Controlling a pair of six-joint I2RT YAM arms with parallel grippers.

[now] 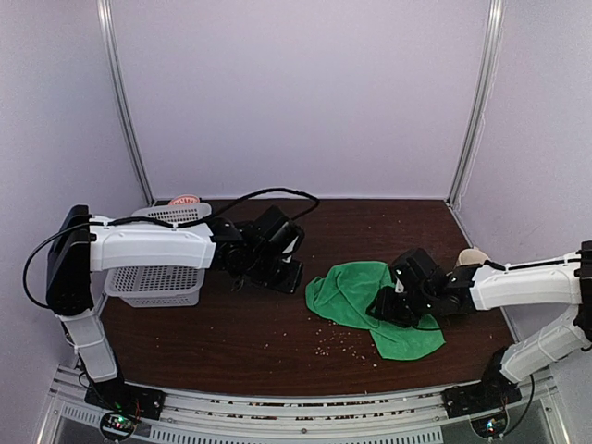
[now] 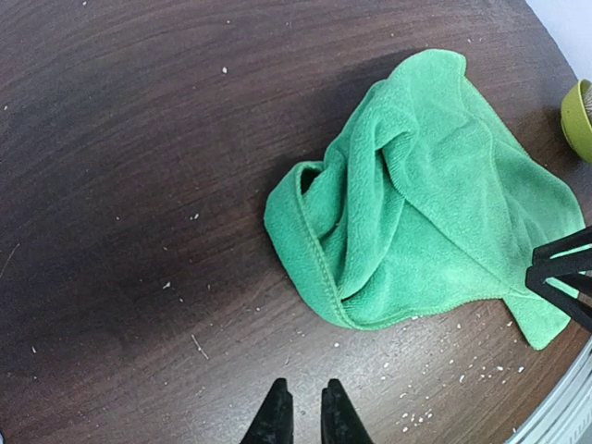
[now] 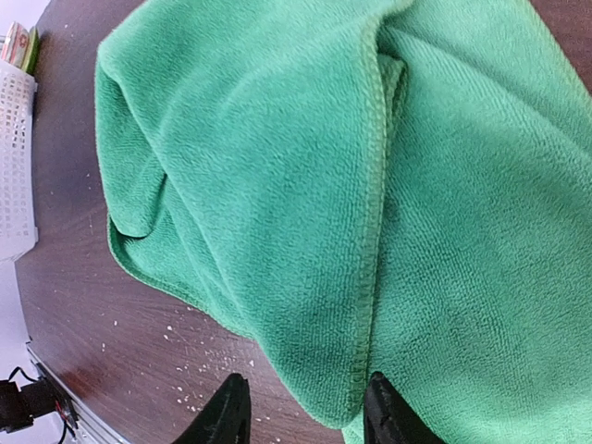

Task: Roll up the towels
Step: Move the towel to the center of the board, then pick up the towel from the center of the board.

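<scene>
Jaws of the right gripper (image 3: pixel 307 412) stand apart astride a stitched hem of the green towel (image 1: pixel 356 294), with bare wood showing between one finger and the cloth and nothing pinched. Jaws of the left gripper (image 2: pixel 307 418) are drawn almost together and hold nothing, above the bare bench (image 1: pixel 231 328) left of the cloth. The towel lies crumpled and folded over itself on the bench, right of centre, beneath the right arm. A white slotted basket (image 1: pixel 153 282) sits at the left. Pale specks (image 2: pixel 407 421) dot the wood near the towel.
</scene>
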